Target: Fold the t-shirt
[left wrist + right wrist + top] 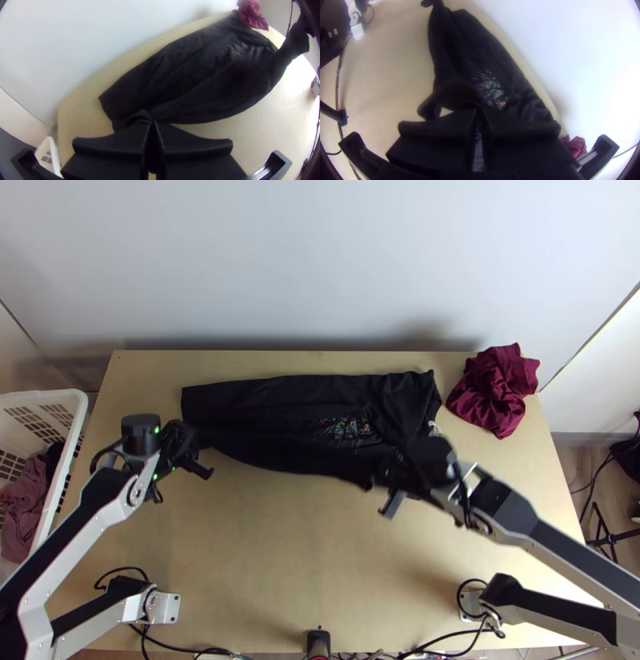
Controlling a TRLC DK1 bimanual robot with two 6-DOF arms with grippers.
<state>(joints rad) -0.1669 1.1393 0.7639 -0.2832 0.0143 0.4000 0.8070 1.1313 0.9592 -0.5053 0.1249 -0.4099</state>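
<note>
Lying creased across the table [296,564], the black t-shirt [272,408] is clasped by the left gripper [194,442] and right gripper [390,474]. Its pinched edges are barely made out (black on black), unlike the scribbly coloured print [348,430].

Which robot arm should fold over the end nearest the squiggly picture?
Right, probably. The right gripper pinches the black t-shirt near its colourful print, while the left gripper holds the plain end, farther away.

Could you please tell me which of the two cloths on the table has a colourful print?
The black t-shirt, held by the left gripper and the right gripper; the maroon cloth, bunched near the far right corner, shows no print.
</note>
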